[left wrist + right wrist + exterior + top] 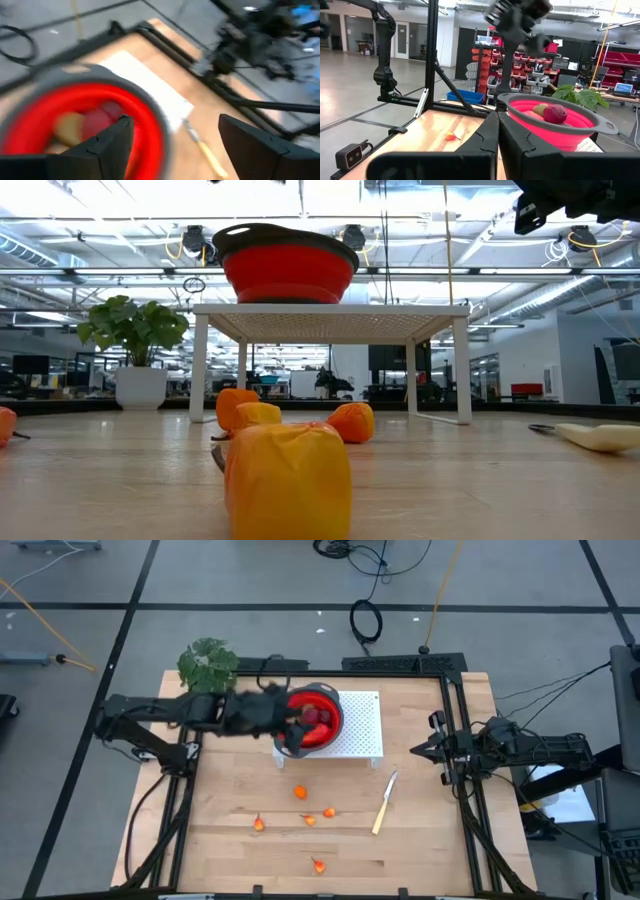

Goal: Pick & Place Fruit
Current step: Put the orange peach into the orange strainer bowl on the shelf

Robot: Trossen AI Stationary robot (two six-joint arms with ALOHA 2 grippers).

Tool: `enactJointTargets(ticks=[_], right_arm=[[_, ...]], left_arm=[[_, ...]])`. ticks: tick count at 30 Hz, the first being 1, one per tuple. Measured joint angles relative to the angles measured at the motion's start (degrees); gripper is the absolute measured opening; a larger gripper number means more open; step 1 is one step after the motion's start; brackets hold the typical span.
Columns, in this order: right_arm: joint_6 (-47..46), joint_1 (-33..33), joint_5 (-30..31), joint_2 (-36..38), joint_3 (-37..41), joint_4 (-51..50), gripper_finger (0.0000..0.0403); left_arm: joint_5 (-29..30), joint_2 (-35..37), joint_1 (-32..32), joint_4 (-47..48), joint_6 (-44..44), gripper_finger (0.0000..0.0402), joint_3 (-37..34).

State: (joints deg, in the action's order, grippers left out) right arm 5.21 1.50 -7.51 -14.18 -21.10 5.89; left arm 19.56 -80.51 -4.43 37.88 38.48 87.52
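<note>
Fruit (300,792): five small orange pieces are scattered on the near counter (420,840); others lie in the bowl (330,730) on a white stand. Judged light, smooth, prone to rolling; best pinched across the middle. Left gripper (172,145): over the bowl, jaws wide, empty. Right gripper (498,131): parked at right, jaws closed, empty.

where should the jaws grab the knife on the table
Take the knife by its pale handle, the thicker end nearer the table's front edge, coming straight down with the jaws across its width. It lies flat, angled, alone on the wood right of the orange fruit pieces, so nothing crowds it. The right gripper is closest.
</note>
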Motion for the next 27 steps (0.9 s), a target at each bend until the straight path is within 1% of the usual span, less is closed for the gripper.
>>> enactJointTargets(ticks=[5, 8, 13, 18, 20, 22, 25, 27], right_arm=[[0.1, 0.0, 0.0, 0.0, 0.0, 0.0, 0.0], [0.1, 0.0, 0.0, 0.0, 0.0, 0.0, 0.0], [0.1, 0.0, 0.0, 0.0, 0.0, 0.0, 0.0], [0.2, 0.0, 0.0, 0.0, 0.0, -0.1, 0.0], [0.1, 0.0, 0.0, 0.0, 0.0, -0.1, 0.0], [0.2, 0.0, 0.0, 0.0, 0.0, -0.1, 0.0], [0.0, 0.0, 0.0, 0.0, 0.0, -0.1, 0.0], [0.0, 0.0, -0.1, 0.0, 0.0, -0.1, 0.0]], left_arm=[[-0.2, 0.0, -7.3, 1.3, 9.9, 0.0257, 0.0], [-0.1, 0.0, -11.2, 3.6, 17.2, 0.0242, 0.0], [1.8, -0.7, -16.9, 8.8, 30.0, 0.0216, 0.0], [1.5, -2.9, -21.6, 14.7, 41.3, 0.0184, 0.0], [1.0, -3.8, -23.4, 17.8, 45.1, 0.0171, -0.1], [0.4, -5.1, -24.3, 18.0, 48.5, 0.0158, 0.0], [-2.8, -7.0, -26.2, 21.1, 53.2, 0.0138, -0.1], [-5.2, -8.5, -26.9, 21.6, 57.4, 0.0125, -0.1]])
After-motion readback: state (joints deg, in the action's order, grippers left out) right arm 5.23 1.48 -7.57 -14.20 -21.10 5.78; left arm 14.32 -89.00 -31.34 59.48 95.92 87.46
